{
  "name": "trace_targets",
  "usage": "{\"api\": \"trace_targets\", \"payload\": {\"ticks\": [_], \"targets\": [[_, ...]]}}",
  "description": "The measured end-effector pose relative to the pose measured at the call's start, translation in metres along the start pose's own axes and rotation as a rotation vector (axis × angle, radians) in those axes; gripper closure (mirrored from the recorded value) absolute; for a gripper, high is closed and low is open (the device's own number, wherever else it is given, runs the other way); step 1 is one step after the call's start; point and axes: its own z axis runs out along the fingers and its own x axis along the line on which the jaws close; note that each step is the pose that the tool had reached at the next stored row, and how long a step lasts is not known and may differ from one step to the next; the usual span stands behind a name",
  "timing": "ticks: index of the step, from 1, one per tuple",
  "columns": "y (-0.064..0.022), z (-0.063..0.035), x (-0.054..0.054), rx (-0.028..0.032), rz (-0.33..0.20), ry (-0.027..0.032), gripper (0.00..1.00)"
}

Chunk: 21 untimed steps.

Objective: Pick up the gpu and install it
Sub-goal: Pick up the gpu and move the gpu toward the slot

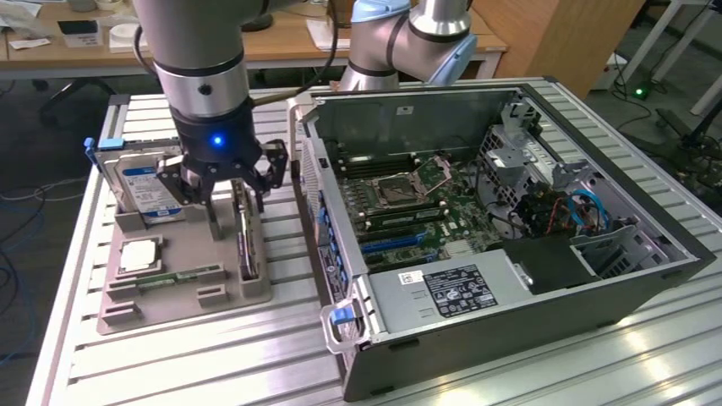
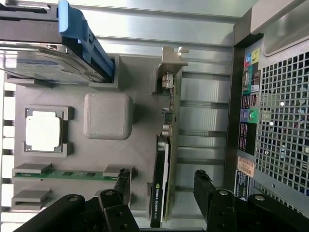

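The gpu [image 2: 163,193] has white lettering on its dark face reading "NVIDIA QUADRO"; the rest of that line is too small to make out. The drive [image 1: 144,188] has a blue-and-white label, and a white label lies on the power supply [image 1: 451,290] inside the open case [image 1: 513,317]. Neither can be read. In the wrist view the case's rear panel shows coloured sockets and an orange sticker with illegible print.

The arm [image 1: 198,59] comes straight down from above with a blue light glowing at its wrist. The gripper [image 1: 235,199] points down over the tray [image 1: 169,309]. The jaws stand wide, one on each side of the gpu with a gap to the card on both sides, and they hold nothing.

The gpu stands on its long edge in a slot along the tray's edge on the exterior view's right, the side nearest the case. Its silvery bracket [image 2: 172,60] is at the far end, level with the drive.

A narrow strip of bare bench [image 1: 169,368] separates the tray from the case wall, which rises above the card. On the card's other side are a raised block [image 2: 108,116], the cpu [image 2: 43,131] and the memory stick [image 2: 67,174]. One finger [image 2: 123,180] is close to the end of the stick's holder.
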Motion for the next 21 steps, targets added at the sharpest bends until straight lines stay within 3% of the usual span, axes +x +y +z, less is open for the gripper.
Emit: {"api": "trace_targets", "payload": {"ticks": [21], "targets": [[-0.0021,0.0135,0.0,0.0002,0.004,-0.0007,0.35]]}}
